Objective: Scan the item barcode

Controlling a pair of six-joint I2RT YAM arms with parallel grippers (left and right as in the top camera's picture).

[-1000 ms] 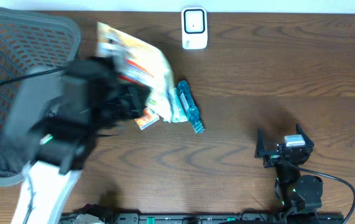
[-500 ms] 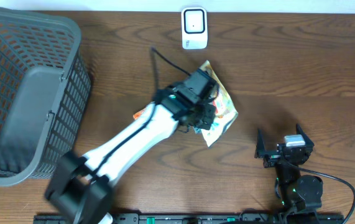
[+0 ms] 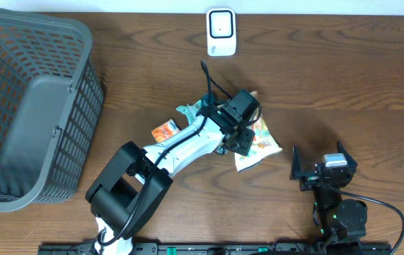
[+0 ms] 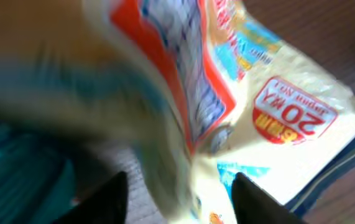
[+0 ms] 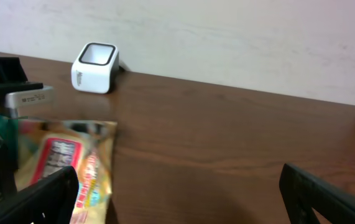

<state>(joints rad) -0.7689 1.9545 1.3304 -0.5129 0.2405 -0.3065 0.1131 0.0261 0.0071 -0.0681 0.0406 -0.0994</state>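
Overhead shows the yellow-and-orange plastic snack bag [image 3: 264,142] on the dark wooden tabletop [image 3: 343,85], well short of the white box-shaped scanner [image 3: 221,32], straddled by the left gripper [image 4: 180,196], hold unclear, so it may slip barcode-down; the right gripper [image 3: 320,164] gapes empty.

Blurred, covered and cropped parts

In the left wrist view, snack bag [image 4: 270,106] smeared on its left side, sharp only around the red label; teal shape [image 4: 15,180] at lower left too blurred to name; only the fingertips [image 4: 112,199] of the left gripper [image 4: 180,196] inside the bottom edge. From overhead, bag partly covered by that gripper, basket [image 3: 81,49] cropped at the left edge, print on the small orange packet [image 3: 164,130] too small to read.
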